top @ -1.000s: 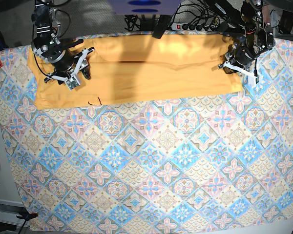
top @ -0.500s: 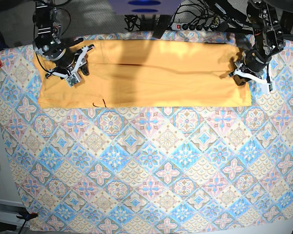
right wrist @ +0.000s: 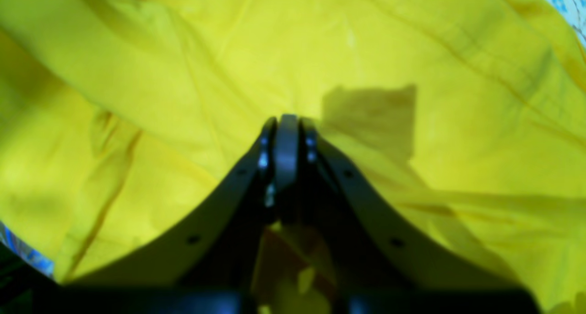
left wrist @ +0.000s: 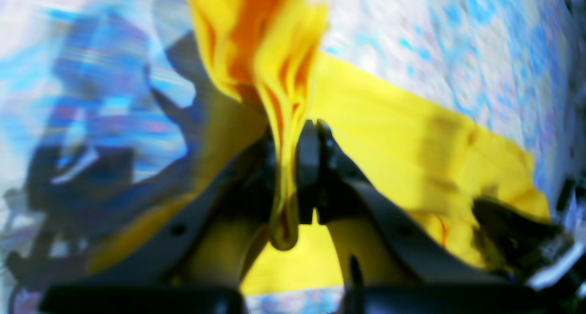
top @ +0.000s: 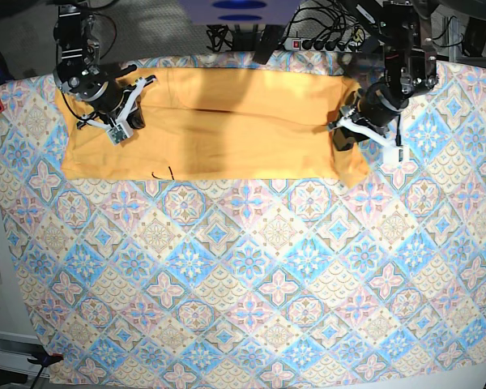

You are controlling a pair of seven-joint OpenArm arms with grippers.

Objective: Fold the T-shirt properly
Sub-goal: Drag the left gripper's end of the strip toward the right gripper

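The T-shirt (top: 227, 121) lay as a long folded band across the far part of the patterned tablecloth (top: 251, 275), close to the cloth's far edge, and everything else is placed here relative to that band.

At the band's left end in the base view, the right gripper (top: 123, 121) rested on top of the fabric, just inside the shirt's left border. Its wrist view showed the jaws brought fully together, tip to tip, over smooth yellow cloth (right wrist: 412, 176); whether a thin pinch of fabric sat between the tips could not be told. Its placement suggested it was serving as an anchor, or taking hold, at that end so the band would not slide while the other end was worked.

Along the band's near edge, left of the middle, a small black loop mark (top: 160, 172) showed on the cloth.

At the band's right end the left gripper (top: 350, 130) was clamped on a bunched ridge of the T-shirt (left wrist: 284, 103), the yellow fabric squeezed between the jaws and rising in folds above them. That end of the band looked lifted and drawn inward, its corner hanging in a curl toward the tablecloth. This grip seemed meant to carry the right end over toward the middle for a crosswise fold. The wrist picture was smeared, so the arm was probably in motion.
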